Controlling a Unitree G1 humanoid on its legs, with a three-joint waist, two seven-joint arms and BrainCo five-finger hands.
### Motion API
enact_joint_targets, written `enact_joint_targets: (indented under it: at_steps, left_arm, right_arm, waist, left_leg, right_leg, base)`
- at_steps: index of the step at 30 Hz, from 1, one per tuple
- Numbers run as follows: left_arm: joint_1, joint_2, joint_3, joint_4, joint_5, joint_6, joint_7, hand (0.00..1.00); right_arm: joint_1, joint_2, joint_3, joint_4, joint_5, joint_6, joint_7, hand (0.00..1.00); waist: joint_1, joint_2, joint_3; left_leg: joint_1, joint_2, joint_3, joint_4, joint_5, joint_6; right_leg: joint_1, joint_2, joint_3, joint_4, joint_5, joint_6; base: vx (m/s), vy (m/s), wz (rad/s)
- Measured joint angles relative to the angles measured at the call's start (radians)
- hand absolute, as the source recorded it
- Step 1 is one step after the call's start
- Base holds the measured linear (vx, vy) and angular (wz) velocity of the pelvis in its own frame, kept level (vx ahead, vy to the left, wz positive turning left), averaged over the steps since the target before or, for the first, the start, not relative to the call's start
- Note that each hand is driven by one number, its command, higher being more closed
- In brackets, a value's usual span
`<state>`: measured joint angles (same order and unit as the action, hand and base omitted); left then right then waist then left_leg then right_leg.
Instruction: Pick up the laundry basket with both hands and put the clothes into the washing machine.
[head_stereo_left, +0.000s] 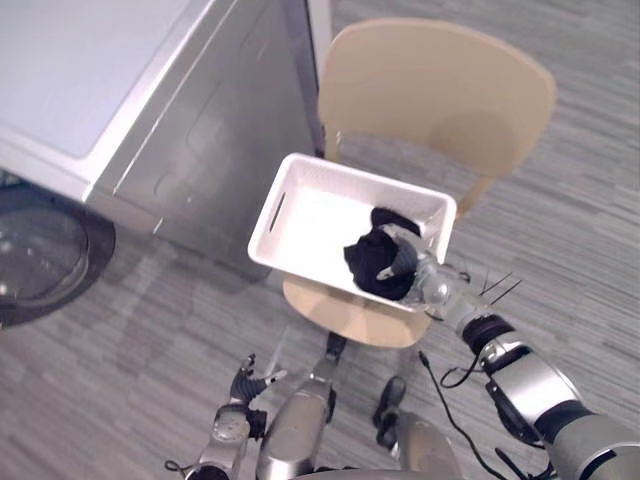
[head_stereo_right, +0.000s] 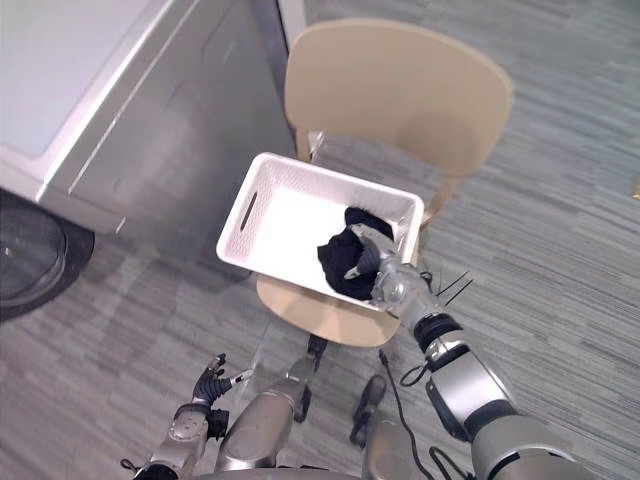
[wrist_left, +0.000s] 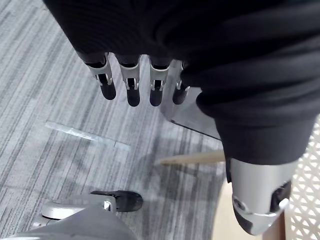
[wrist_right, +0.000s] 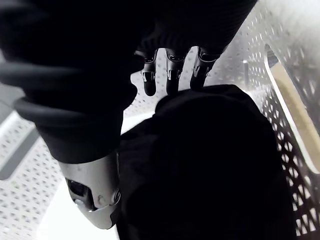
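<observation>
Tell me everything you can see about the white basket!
The basket is white plastic, rectangular, its walls full of little holes, with a slot handle in each end. It stands on the seat of a tan chair beside the washing machine. A bundle of black clothes lies at its right end, the rest is bare. The robot's right hand rests on the clothes.

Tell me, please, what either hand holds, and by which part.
The right hand only rests on the dark clothes in the basket and holds nothing; the left hand holds nothing either.

Beige chair (head_stereo_left: 440, 90), white laundry basket (head_stereo_left: 320, 225) on its seat
</observation>
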<state>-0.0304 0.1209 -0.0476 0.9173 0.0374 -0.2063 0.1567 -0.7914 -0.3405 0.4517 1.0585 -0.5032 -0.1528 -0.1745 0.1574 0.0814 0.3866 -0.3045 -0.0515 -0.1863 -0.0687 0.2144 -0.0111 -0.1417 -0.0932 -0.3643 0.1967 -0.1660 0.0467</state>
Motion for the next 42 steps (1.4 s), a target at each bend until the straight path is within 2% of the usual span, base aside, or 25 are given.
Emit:
enact_joint_targets:
  at_steps: [2, 3, 9, 10, 12, 16, 20, 24, 27, 31, 34, 35, 39, 41, 42]
  left_arm:
    - [-0.013, 0.003, 0.000, -0.003, -0.007, 0.000, 0.001, 0.00]
    - [-0.032, 0.004, 0.000, -0.004, -0.009, 0.000, 0.001, 0.00]
    - [-0.063, 0.010, -0.007, -0.004, -0.033, 0.000, 0.003, 0.00]
    - [-0.072, 0.010, -0.017, -0.006, -0.036, -0.001, 0.003, 0.00]
    - [-0.087, 0.011, -0.033, -0.009, -0.037, -0.003, 0.004, 0.00]
    - [-0.109, 0.012, -0.046, -0.018, -0.045, -0.009, 0.004, 0.00]
    - [-0.110, 0.012, -0.068, -0.024, -0.047, -0.017, 0.003, 0.00]
    - [-0.112, 0.012, -0.066, -0.024, -0.048, -0.017, 0.002, 0.00]
    - [-0.111, 0.012, -0.058, -0.023, -0.048, -0.015, 0.000, 0.00]
    - [-0.111, 0.012, -0.029, -0.021, -0.047, -0.015, -0.002, 0.00]
    - [-0.105, 0.013, -0.018, -0.017, -0.044, -0.006, -0.002, 0.00]
    - [-0.102, 0.013, -0.018, -0.011, -0.044, 0.002, -0.003, 0.00]
    - [-0.095, 0.011, -0.018, -0.003, -0.043, 0.013, -0.004, 0.00]
    - [-0.077, 0.008, -0.010, -0.005, -0.036, 0.014, -0.004, 0.00]
    - [-0.070, 0.006, -0.005, -0.004, -0.034, 0.015, -0.004, 0.00]
  right_arm:
    - [-0.035, -0.030, 0.003, 0.027, -0.023, 0.007, 0.000, 0.00]
    - [-0.055, -0.057, 0.025, 0.042, -0.039, 0.009, 0.000, 0.00]
    - [-0.102, -0.062, 0.079, 0.086, -0.070, 0.019, 0.003, 0.00]
    - [-0.113, -0.063, 0.079, 0.102, -0.070, 0.024, 0.004, 1.00]
    - [-0.125, -0.074, 0.082, 0.105, -0.070, 0.026, 0.004, 1.00]
    - [-0.159, -0.103, 0.105, 0.104, -0.045, 0.026, 0.004, 1.00]
    - [-0.166, -0.114, 0.101, 0.095, 0.057, 0.026, 0.003, 1.00]
    - [-0.169, -0.128, 0.088, 0.050, 0.114, 0.026, 0.004, 1.00]
    - [-0.167, -0.130, 0.025, -0.011, 0.146, 0.032, 0.004, 1.00]
    - [-0.148, -0.123, -0.066, -0.169, 0.251, 0.026, 0.001, 1.00]
    - [-0.093, -0.082, -0.144, -0.278, 0.362, 0.000, 0.000, 1.00]
    - [-0.064, -0.053, -0.168, -0.307, 0.409, -0.005, 0.001, 1.00]
    - [0.062, 0.049, -0.230, -0.389, 0.537, -0.015, 0.003, 1.00]
    - [0.153, 0.123, -0.248, -0.461, 0.621, -0.024, 0.015, 1.00]
    - [0.180, 0.148, -0.253, -0.486, 0.645, -0.029, 0.024, 1.00]
  waist:
    - [0.005, 0.013, 0.011]
    - [0.023, 0.021, 0.027]
    - [0.030, 0.029, 0.033]
    - [0.038, 0.031, 0.034]
    - [0.049, 0.033, 0.035]
    - [0.052, 0.035, 0.038]
    - [0.056, 0.036, 0.049]
    - [0.054, 0.034, 0.070]
    - [0.052, 0.029, 0.074]
    - [0.044, 0.026, 0.074]
    - [0.034, 0.013, 0.064]
    - [0.024, 0.002, 0.057]
    - [0.017, -0.032, 0.021]
    - [0.010, -0.043, -0.039]
    - [0.005, -0.044, -0.050]
  left_leg:
    - [-0.034, -0.001, -0.019, -0.001, 0.013, -0.004]
    - [-0.046, -0.002, -0.030, -0.002, 0.026, -0.005]
    - [-0.090, 0.000, -0.067, -0.014, 0.040, -0.024]
    - [-0.094, 0.001, -0.079, -0.023, 0.045, -0.030]
    - [-0.111, 0.003, -0.089, -0.023, 0.046, -0.031]
    - [-0.120, 0.003, -0.116, -0.023, 0.051, -0.038]
    - [-0.120, 0.008, -0.121, -0.023, 0.054, -0.041]
    - [-0.116, 0.015, -0.124, -0.022, 0.056, -0.044]
    - [-0.096, 0.020, -0.117, -0.022, 0.056, -0.044]
    - [-0.053, 0.026, -0.105, -0.024, 0.056, -0.044]
    - [-0.039, 0.032, -0.096, -0.025, 0.055, -0.044]
    - [-0.036, 0.032, -0.097, -0.026, 0.055, -0.044]
    - [-0.004, 0.031, -0.087, -0.026, 0.055, -0.044]
    - [0.008, 0.030, -0.085, -0.026, 0.055, -0.045]
    - [0.021, 0.029, -0.085, -0.026, 0.055, -0.045]
  right_leg:
    - [-0.039, -0.003, -0.020, 0.028, -0.012, -0.007]
    - [-0.057, -0.007, -0.022, 0.048, -0.024, -0.004]
    - [-0.116, -0.009, -0.047, 0.100, -0.059, -0.018]
    - [-0.127, -0.009, -0.050, 0.110, -0.062, -0.021]
    - [-0.145, -0.008, -0.058, 0.123, -0.070, -0.026]
    - [-0.146, -0.004, -0.076, 0.129, -0.082, -0.032]
    - [-0.145, 0.004, -0.073, 0.130, -0.084, -0.035]
    - [-0.141, 0.011, -0.070, 0.130, -0.085, -0.037]
    - [-0.122, 0.016, -0.057, 0.126, -0.085, -0.037]
    - [-0.080, 0.023, -0.038, 0.110, -0.082, -0.040]
    - [-0.063, 0.030, -0.033, 0.095, -0.080, -0.043]
    - [-0.058, 0.030, -0.034, 0.095, -0.080, -0.043]
    - [-0.019, 0.030, -0.035, 0.078, -0.075, -0.035]
    - [-0.003, 0.029, -0.036, 0.069, -0.071, -0.028]
    - [0.014, 0.029, -0.036, 0.061, -0.069, -0.024]
  base:
    - [-0.03, -0.046, 0.30]
    - [-0.01, -0.033, 0.18]
    - [-0.01, -0.072, 0.16]
    - [-0.01, -0.090, 0.11]
    - [0.00, -0.093, 0.13]
    - [0.01, -0.084, 0.18]
    - [0.01, -0.078, 0.06]
    - [0.00, -0.070, 0.02]
    - [-0.02, -0.067, -0.05]
    - [-0.06, -0.055, -0.12]
    - [-0.07, -0.044, -0.09]
    - [-0.04, -0.028, 0.01]
    - [0.00, 0.000, 0.00]
    - [0.00, 0.000, 0.00]
    - [0.00, 0.000, 0.00]
